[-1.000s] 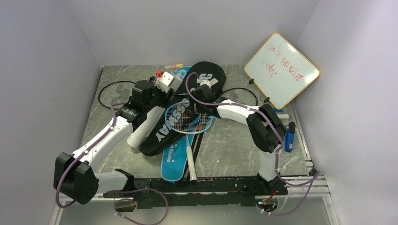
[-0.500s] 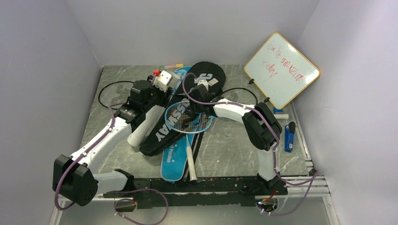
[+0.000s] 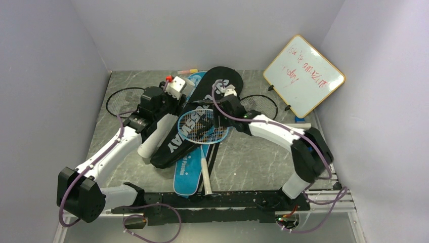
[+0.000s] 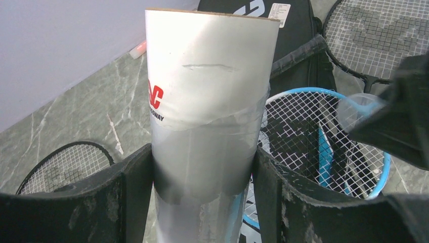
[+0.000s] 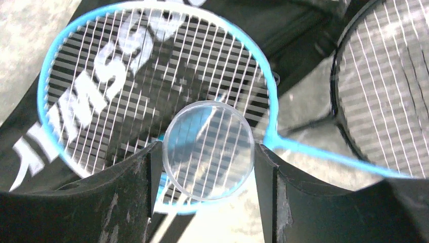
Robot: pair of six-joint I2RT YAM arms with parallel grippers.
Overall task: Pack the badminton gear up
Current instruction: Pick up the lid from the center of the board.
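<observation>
Currently my left pincer clamps the white tube, upright between the fingers. My right pincer pinches a clear round cap by its edges. Light-blue racket lies on the black bag — blue bag beneath, mid-table.

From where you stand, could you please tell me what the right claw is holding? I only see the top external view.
Observer: The right claw pinches a clear round lid edge to edge.
Operator: Thank you; what lies beneath it?
Observer: The strings of the light-blue racket, over the black bag and its white lettering.
Operator: And the left claw?
Observer: It clamps the white tube, red lettering on its side.
</observation>
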